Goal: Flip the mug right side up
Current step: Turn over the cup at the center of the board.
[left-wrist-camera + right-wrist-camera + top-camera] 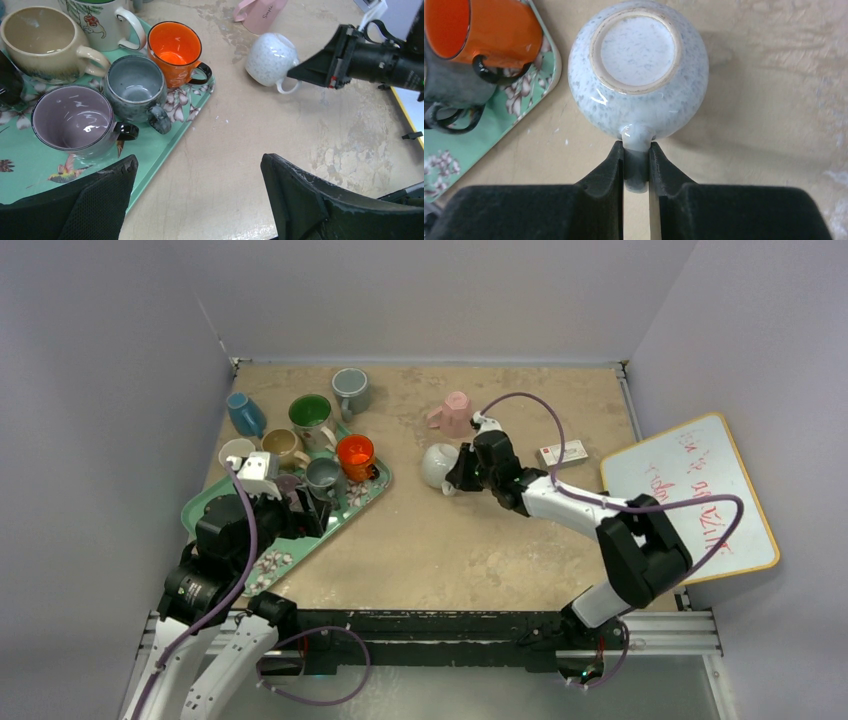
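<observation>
Centrally, the mottled beige worktop (450,540) lies between plain grey walls (430,290); the right pincer (636,152) clamps the speckled mug (639,65) by its handle (636,137), the left pincer (199,165) gapes wide.

Speckled mug (639,75): white, fine grey flecks, cream foot ring. Tray (20,165): mint green, flower-and-bird print. Orange mug (175,50): black rim, black handle. Grey mug (136,85): mottled blue-grey. Tabletop (450,540): blotchy beige. Right claw (636,150): black. Pink mug (455,412), blue mug (245,412) toward far edge.

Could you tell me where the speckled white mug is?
Top view: the speckled white mug sits centrally, right of green tray, below pink mug, handle in right gripper.
</observation>
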Available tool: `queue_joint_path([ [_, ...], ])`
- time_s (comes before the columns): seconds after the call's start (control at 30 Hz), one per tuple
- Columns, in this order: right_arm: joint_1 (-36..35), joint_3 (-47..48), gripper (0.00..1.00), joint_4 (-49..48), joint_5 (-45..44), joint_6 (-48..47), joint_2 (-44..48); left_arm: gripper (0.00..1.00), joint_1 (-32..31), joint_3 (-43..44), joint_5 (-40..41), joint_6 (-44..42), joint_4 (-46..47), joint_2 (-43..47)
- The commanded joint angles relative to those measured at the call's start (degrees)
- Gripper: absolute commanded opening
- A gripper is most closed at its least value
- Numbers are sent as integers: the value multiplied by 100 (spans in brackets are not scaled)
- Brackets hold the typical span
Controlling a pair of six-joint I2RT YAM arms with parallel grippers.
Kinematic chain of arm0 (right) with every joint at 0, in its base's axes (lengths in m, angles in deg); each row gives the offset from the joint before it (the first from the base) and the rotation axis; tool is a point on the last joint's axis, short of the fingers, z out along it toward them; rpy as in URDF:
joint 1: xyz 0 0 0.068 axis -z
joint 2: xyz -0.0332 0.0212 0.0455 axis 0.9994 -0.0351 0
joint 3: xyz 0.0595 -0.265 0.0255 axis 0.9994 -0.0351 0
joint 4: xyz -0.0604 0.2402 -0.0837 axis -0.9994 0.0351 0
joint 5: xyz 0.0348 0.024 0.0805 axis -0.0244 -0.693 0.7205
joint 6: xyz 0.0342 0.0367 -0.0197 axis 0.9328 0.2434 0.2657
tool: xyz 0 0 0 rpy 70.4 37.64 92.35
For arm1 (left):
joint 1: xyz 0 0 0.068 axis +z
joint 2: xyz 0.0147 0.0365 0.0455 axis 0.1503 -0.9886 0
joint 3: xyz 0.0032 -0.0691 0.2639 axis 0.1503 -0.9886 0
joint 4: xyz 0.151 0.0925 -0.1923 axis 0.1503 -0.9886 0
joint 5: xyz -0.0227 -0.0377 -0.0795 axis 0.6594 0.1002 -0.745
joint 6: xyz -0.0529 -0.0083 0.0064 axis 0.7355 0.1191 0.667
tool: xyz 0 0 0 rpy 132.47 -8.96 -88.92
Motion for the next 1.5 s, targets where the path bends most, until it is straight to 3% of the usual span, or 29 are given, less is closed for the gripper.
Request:
queue_joint_path([
  [0.0, -6, -320, 0, -1208, 349, 708, 806, 92, 43, 57, -236, 36, 192, -46],
  [0.17, -6, -623, 0, -984, 435, 547, 1399, 90, 34, 113, -714, 435, 220, -222],
  [0.37, -6, -1173, 0, -1389, 644, 1207, 1929, 89, 34, -539, -2328, 1374, 981, -462],
  [0.73, -7, -1349, 0, -1810, 848, 2128, 2343, 91, 34, -1331, -3381, 2392, 2454, -820],
  [1.1, -15, -1712, 0, -3330, 1402, 3616, 2380, 90, 34, -2342, -3176, 3607, 3872, -398],
  [1.3, -51, -1794, 0, -4104, 1692, 4150, 2217, 84, 34, -2663, -3223, 4402, 5191, -774],
  [1.47, -543, -1682, 0, -4439, 1467, 4342, 2045, 81, 25, -2908, -3428, 5050, 6534, -1276],
])
